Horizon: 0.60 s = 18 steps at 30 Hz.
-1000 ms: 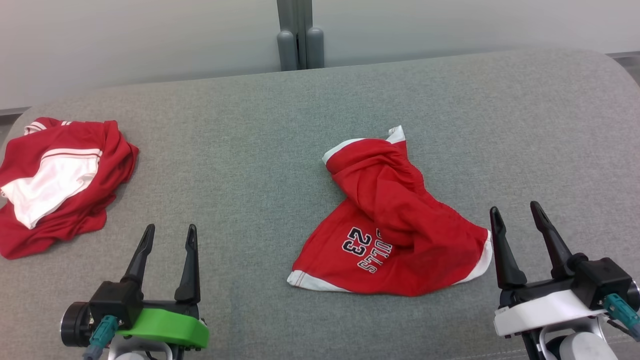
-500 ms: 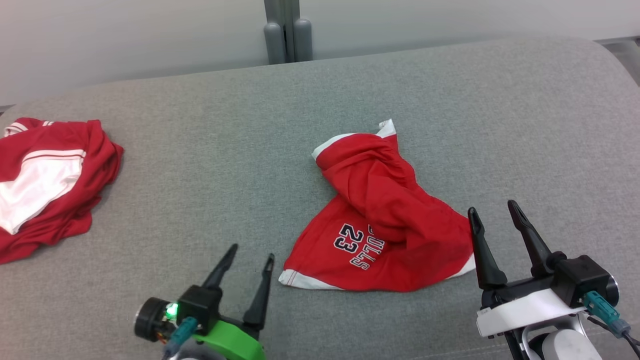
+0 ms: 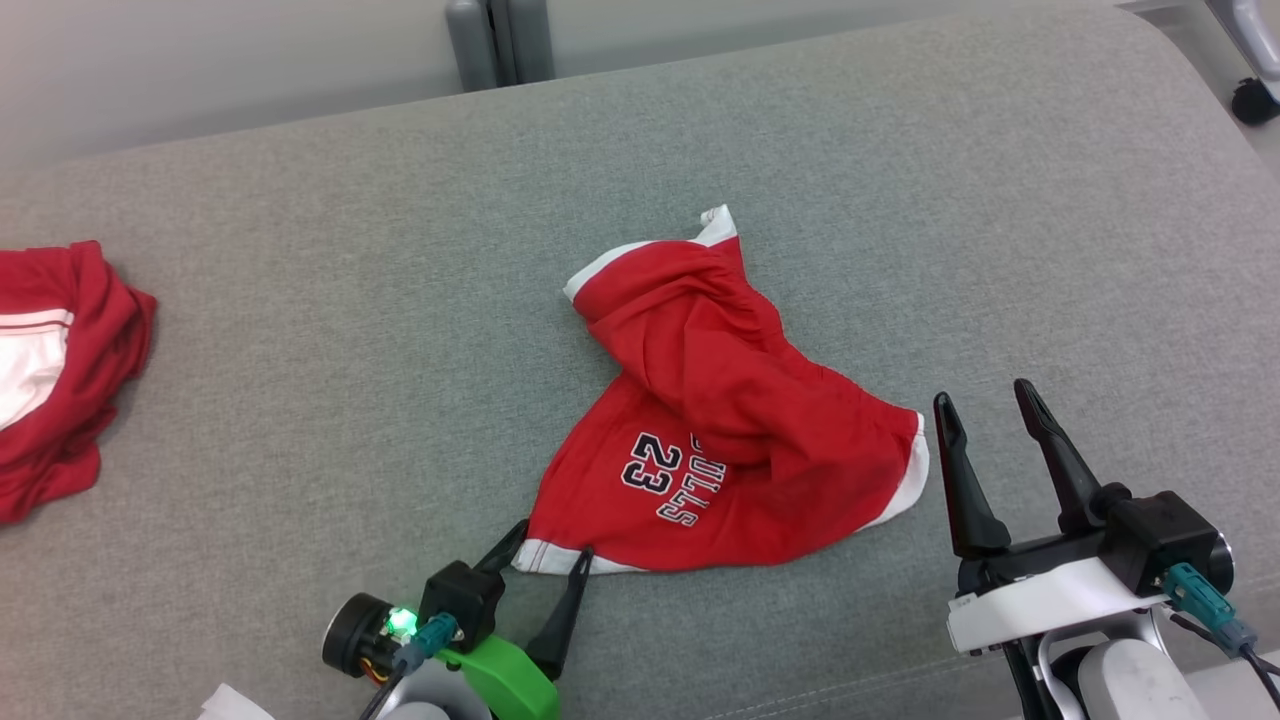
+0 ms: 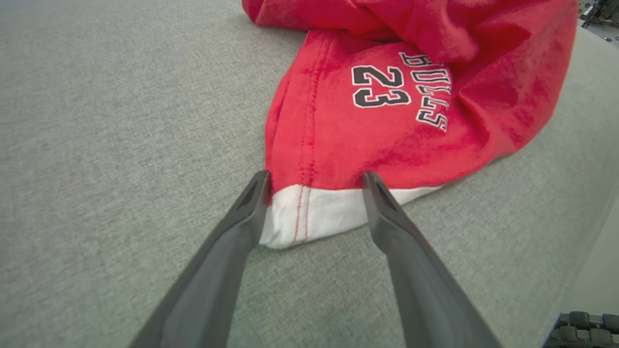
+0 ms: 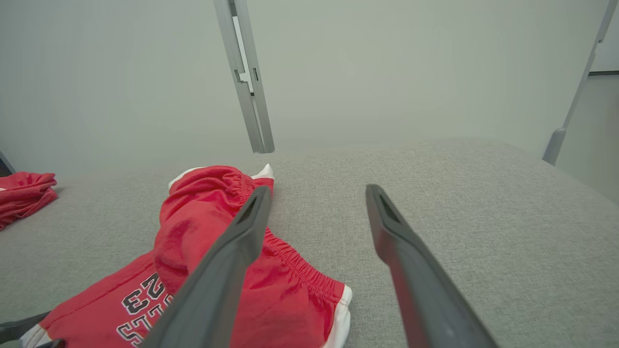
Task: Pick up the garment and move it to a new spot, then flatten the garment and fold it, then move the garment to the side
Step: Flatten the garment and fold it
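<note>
Red shorts printed 23 lie crumpled in the middle of the grey fabric cushion. The left hand, fingers apart, sits either side of their white-hemmed near corner, unclamped. The right hand, fingers spread, stands just beside their right edge. Another red garment lies far left.

The garment before me is soft, matt red cloth, crumpled, with a white hem band stitched in red thread and flat printed dark lettering. The grey surface under it is coarse woven fabric, matt and slightly fuzzy. The fingers of my left gripper and right gripper look like smooth, dark, matt plastic. My green mount at 6 o'clock is glossier plastic, and my white mount at 4 o'clock is smooth plastic. At 9 o'clock a second garment is red cloth with a faintly shiny white panel. At 12 o'clock a post looks like smooth grey metal.
</note>
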Motion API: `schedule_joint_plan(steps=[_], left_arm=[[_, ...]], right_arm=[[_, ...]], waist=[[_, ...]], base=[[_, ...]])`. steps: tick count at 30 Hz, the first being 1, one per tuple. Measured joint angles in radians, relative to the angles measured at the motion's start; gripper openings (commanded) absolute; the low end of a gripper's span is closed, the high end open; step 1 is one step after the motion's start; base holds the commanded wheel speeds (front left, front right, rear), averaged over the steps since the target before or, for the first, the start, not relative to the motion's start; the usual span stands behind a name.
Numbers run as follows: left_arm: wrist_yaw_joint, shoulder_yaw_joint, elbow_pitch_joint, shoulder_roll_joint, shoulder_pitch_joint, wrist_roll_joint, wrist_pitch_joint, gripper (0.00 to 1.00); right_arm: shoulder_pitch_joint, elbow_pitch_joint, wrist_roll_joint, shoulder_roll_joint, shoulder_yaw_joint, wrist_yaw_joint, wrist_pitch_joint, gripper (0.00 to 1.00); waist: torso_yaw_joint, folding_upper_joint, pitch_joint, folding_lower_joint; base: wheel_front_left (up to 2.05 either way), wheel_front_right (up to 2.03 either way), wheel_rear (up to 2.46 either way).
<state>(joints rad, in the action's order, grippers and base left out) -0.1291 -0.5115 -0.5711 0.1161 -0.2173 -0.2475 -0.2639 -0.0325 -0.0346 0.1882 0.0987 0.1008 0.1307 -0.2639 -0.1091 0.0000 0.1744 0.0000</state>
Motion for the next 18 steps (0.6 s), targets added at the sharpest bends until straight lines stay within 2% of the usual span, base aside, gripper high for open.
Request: schedule_joint_plan(steps=[1, 8, 18], left_arm=[[0.0, -0.003, -0.01, 0.0, -0.005, -0.004, 0.0, 0.0], [0.0, 0.023, -0.047, -0.004, -0.05, -0.044, 0.0, 0.0], [0.0, 0.169, 0.07, 0.028, 0.014, -0.041, 0.0, 0.0]], right_arm=[[-0.001, 0.0, 0.0, -0.001, -0.001, 0.0, 0.0, 1.0], [-0.004, 0.0, -0.005, -0.003, -0.02, 0.0, 0.0, 1.0], [0.003, -0.034, -0.007, -0.002, -0.039, 0.0, 0.0, 1.0]], waist=[[-0.003, 0.0, 0.004, 0.0], [-0.003, 0.0, 0.022, 0.0], [0.063, 0.0, -0.002, 0.0]], base=[[0.0, 0.0, 0.0], [0.0, 0.0, 0.0], [0.0, 0.0, 0.0]])
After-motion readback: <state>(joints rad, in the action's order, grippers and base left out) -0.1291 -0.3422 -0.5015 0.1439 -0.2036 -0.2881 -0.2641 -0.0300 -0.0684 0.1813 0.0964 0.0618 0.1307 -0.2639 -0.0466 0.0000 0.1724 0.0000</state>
